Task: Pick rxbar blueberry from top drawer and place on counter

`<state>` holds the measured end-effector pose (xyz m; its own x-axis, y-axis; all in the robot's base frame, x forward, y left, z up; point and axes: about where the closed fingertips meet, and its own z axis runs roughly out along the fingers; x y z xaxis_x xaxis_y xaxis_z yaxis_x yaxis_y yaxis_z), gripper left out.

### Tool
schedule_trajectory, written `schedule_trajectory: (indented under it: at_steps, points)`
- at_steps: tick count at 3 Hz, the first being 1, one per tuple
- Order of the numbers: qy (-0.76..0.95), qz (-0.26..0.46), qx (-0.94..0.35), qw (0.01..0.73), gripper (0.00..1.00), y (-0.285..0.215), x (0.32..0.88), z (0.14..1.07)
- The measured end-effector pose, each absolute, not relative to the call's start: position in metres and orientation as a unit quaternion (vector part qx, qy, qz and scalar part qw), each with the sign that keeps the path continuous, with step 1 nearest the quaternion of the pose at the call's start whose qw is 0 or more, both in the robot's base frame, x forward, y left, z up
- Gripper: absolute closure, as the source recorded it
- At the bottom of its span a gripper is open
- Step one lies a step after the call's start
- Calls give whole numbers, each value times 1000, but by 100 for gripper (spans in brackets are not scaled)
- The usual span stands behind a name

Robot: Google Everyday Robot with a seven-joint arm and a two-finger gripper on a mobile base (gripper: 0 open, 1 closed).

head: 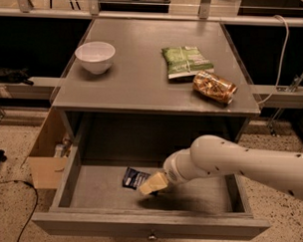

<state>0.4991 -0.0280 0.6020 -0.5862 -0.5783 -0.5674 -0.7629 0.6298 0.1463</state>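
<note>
The rxbar blueberry (134, 177), a small dark navy wrapper with pale lettering, lies flat on the floor of the open top drawer (148, 225), near its middle. My gripper (152, 184) reaches down into the drawer from the right on the white arm (240, 163). Its tan tip is at the bar's right edge and covers part of it. The grey counter (138, 82) is above the drawer.
On the counter stand a white bowl (95, 56) at the back left, a green snack bag (186, 62) and a shiny orange-brown packet (214, 87) at the right. A cardboard box (48, 161) sits on the floor left of the cabinet.
</note>
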Motion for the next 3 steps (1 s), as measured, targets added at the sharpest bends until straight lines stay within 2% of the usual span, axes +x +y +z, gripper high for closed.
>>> schedule_trajectory:
  at_steps: [3]
  points:
    - [866,216,-378,245,0,-17,486,614]
